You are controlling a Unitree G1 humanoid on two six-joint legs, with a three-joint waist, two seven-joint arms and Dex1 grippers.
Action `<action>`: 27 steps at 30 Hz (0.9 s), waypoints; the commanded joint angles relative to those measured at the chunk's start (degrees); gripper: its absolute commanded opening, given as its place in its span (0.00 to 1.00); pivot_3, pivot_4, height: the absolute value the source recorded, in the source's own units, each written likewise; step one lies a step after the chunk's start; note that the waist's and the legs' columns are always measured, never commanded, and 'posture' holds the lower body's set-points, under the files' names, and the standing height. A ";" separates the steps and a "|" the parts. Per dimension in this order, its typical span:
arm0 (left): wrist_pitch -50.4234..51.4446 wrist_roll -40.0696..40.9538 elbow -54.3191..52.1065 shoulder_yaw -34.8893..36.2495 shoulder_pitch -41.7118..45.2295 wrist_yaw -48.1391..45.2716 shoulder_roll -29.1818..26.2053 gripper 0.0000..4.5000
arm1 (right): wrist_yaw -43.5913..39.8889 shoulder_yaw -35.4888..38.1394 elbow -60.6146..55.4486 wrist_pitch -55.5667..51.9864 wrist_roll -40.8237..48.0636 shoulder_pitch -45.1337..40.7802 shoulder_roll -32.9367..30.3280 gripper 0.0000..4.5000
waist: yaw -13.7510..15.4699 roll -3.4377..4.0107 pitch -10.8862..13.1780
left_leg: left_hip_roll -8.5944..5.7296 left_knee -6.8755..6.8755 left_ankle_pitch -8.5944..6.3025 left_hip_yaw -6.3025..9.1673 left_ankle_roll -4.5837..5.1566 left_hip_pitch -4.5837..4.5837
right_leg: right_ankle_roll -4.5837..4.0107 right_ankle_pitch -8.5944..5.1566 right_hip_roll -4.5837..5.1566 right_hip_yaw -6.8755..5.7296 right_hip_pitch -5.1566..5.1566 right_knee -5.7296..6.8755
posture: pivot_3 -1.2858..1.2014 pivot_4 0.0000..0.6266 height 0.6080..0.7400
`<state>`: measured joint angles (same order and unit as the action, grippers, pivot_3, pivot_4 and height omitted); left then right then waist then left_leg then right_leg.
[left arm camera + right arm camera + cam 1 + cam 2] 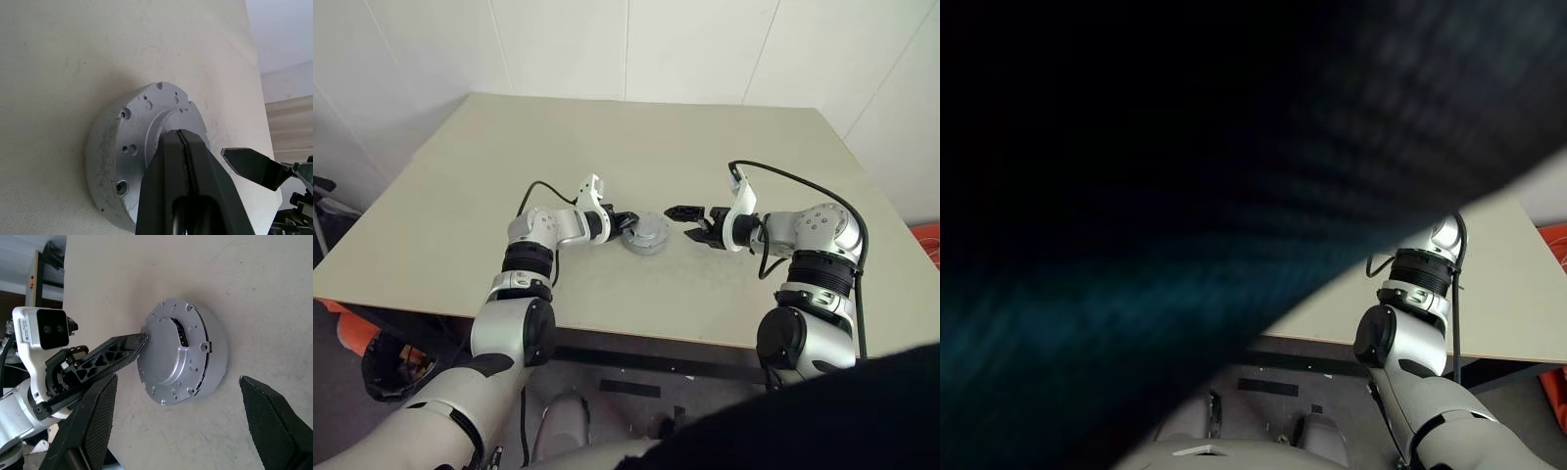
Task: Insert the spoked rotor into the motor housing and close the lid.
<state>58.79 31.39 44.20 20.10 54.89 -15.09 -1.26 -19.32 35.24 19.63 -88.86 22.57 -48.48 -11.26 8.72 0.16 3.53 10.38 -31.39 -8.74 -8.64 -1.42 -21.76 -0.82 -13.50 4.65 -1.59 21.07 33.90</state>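
The assembled motor (645,234) sat near the table's (460,176) middle, a squat silver-grey metal drum with the lid (168,352) already seated on top. The spoked rotor was hidden, presumably inside. And there was the left gripper (625,223), at about nine o'clock from the drum, fingers pressed flat together and their joined tips resting against the lid's face. Over at three o'clock the right gripper (688,217) hung just beside the drum, its two black fingers spread wide, nothing between them, with a clear gap to the metal.

The look of it: a machined, matte lid dotted with small screw holes around the edge, a raised curved step and a dark slot near the centre, and a fine seam running round the side wall where lid met motor housing (215,364).

By my judgement this was a rigid, fairly heavy piece for its size, with smooth, probably slippery flanks. A firm squeeze across the side wall, below the seam, looked the safest hold; pinching at the lid's rim risked lifting or cocking it.
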 commanded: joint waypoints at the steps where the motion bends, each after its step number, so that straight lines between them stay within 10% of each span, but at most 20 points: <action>1: 0.60 -0.03 -1.58 -0.37 -0.38 0.17 -0.46 0.00 | 1.13 -0.02 -0.03 2.59 1.07 0.72 0.76 1.00 | 0.01 0.00 0.00 | 0.00 0.00 0.01 0.00 -0.01 0.00 | 0.02 0.01 0.00 -0.01 0.00 0.00 | 0.52 0.00 1.00; 27: 1.09 -0.01 -2.54 -0.42 -0.69 0.59 -0.80 0.00 | 6.60 -2.96 3.85 13.57 4.80 5.74 11.45 1.00 | -1.75 0.00 -0.01 | 0.43 0.16 0.37 -0.03 -0.62 0.62 | -0.18 0.16 -0.28 -0.01 -0.31 0.07 | 0.52 0.00 1.00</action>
<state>59.83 31.32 42.52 19.90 53.72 -14.51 -1.87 -13.19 33.69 21.87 -74.26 25.50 -42.88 -2.07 6.97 0.16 3.52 10.85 -31.22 -8.36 -8.68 -2.05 -21.13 -1.03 -13.33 4.33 -1.59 20.78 33.96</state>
